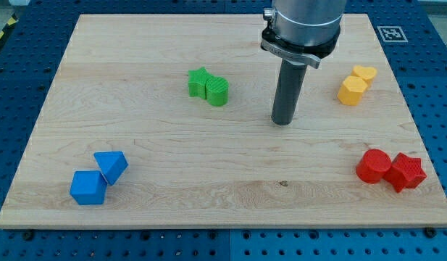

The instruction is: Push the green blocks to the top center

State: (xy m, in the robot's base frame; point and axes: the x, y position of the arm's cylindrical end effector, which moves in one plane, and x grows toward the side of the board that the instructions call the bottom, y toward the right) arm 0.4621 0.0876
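Surface: a pale wooden board (136, 138), grain running left to right, with a small dark knot near the view's bottom centre; it sat on a blue pegboard bench (20, 94) dotted with regular holes, visible along every edge. A black-and-white marker tag (390, 32) lay on the bench by the board's top right corner; a strip of yellow-and-black tape (1, 36) showed at the view's far top left.

The arm carried no hand, so there was nothing to clench or release; only a grey collar (299, 32) and the dark rod below it. My tip (282, 122) rested on bare wood right of centre, touching no block.

The 2 green blocks sat left of my tip and a little higher in the view, well apart from it: a green star-like block (199, 82) and a green rounded block (218, 91), touching each other, in the upper middle of the board, left of centre.

Others: 2 yellow blocks (356, 84) touching at the view's right, near the top; 2 red blocks (390, 170) touching at lower right; 2 blue blocks (98, 177) touching at lower left; exact shapes of these hard to make out.
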